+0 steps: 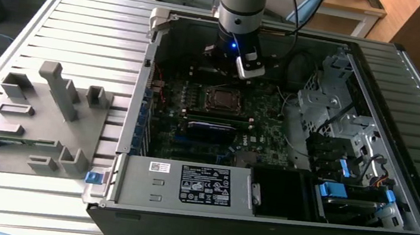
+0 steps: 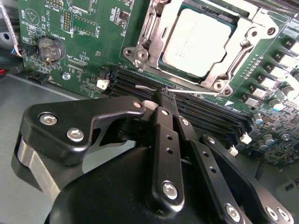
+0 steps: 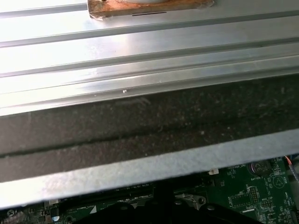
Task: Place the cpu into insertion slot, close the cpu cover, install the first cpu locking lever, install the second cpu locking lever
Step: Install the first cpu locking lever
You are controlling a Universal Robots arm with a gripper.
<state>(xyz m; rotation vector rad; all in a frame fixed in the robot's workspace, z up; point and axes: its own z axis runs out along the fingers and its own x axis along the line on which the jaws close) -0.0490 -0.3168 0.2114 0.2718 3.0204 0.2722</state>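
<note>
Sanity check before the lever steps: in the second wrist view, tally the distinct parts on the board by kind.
cpu: 1
cpu cover: 1
coin cell battery: 1
white memory slot latches: 3
Total: 6
</note>
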